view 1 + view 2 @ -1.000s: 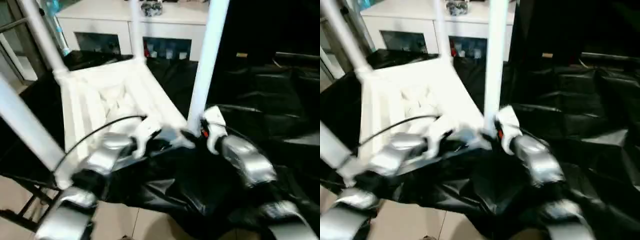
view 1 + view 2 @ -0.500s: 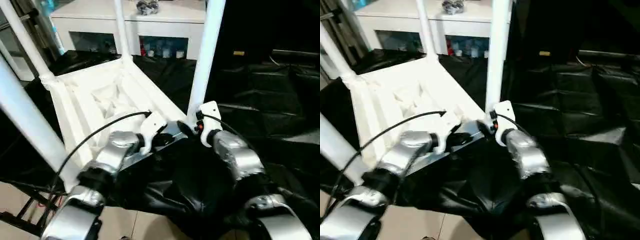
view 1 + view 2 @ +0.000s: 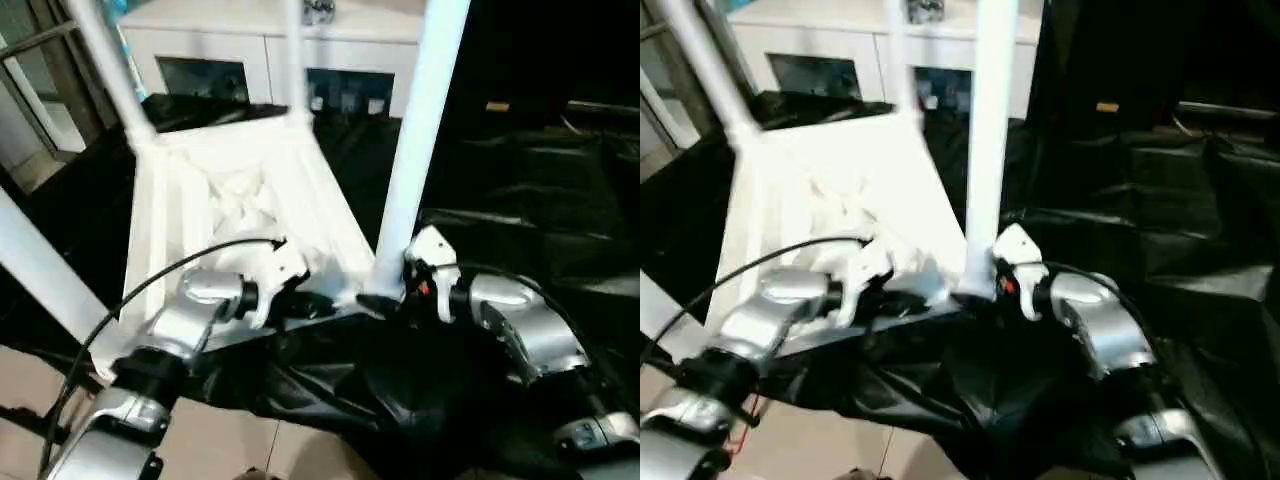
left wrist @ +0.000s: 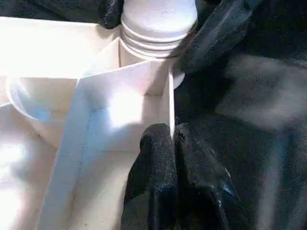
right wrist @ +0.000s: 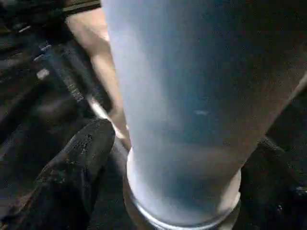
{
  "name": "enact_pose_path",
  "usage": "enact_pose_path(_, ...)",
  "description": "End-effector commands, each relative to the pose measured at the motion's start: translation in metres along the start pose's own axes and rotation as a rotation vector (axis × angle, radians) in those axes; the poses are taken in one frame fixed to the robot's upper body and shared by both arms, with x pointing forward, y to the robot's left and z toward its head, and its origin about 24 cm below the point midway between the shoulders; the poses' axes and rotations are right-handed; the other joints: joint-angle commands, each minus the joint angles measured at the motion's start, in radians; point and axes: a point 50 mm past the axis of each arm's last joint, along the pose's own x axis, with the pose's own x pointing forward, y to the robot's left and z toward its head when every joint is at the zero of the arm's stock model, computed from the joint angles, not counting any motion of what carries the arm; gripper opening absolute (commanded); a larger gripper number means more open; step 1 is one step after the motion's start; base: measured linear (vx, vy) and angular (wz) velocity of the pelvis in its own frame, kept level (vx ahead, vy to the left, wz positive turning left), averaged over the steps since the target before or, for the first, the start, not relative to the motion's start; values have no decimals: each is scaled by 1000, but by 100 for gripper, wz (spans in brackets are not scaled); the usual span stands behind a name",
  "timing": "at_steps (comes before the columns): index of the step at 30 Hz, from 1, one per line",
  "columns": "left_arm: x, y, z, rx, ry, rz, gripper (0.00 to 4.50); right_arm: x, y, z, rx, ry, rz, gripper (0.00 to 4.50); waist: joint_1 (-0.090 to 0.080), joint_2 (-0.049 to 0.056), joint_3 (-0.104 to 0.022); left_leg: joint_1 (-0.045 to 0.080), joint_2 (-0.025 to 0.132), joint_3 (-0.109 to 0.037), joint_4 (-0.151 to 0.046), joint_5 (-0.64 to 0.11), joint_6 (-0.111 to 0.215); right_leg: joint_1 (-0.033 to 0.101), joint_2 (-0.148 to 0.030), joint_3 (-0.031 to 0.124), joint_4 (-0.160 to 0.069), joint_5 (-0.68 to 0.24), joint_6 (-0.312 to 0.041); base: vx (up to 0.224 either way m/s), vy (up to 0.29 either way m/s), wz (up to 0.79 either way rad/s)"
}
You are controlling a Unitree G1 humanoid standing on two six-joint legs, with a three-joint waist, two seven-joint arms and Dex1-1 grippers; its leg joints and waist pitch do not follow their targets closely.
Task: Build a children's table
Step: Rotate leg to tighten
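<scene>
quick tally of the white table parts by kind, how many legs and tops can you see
legs: 4, near right, far right, far left, near left
tabletop: 1, upside down
total: 5

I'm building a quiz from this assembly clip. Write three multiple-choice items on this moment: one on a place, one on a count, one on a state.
1. Where is the right gripper?
A. At the base of the near leg
B. On the cabinet
C. On the floor

2. How many white legs stand up from the tabletop?
A. One
B. Two
C. Four

3. How is the left gripper?
A. Wide open in the air
B. Shut on the tabletop's edge wall
C. Holding a leg

Key: 1 A, in the right wrist view its fingers flank that leg's base. 2 C, the left eye view shows four rising tubes. 3 B, in the left wrist view its fingers pinch the thin white wall.
</scene>
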Motion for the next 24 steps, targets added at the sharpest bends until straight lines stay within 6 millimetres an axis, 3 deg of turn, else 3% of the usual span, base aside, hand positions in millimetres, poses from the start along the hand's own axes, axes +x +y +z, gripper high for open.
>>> enact_pose_path(1,15,-12,16,61,-42,-134,0,13,15,8,-33,-14,132,366,1,-11,-61,15,77,-34,-68,-196,60,42,-91,66,-72,-210,-221,0,0,0)
enact_pose_path(12,8,-16,11,42,-28,-178,0,12,26,8,-8,-17,239,280,12,-15,-63,16,76,-32,-65,-163,66,41,-92,66,-70,-198,-218,0,0,0)
enact_pose_path(19,14,-10,12,24,-45,-83,0,20,30,2,25,-29,190,270,17,-15,-64,15,75,-32,-64,-152,63,40,-90,66,-69,-194,-209,0,0,0)
enact_pose_path(22,18,-4,15,15,-60,-13,0,28,26,1,36,-43,101,269,13,-18,-58,16,70,-34,-67,-189,46,38,-93,64,-81,-265,-200,0,0,0)
enact_pose_path(24,26,5,21,-4,-81,95,0,39,12,-3,86,-36,-95,267,8,-13,-53,24,68,-37,-69,-240,17,33,-96,64,-94,-378,-173,0,0,0)
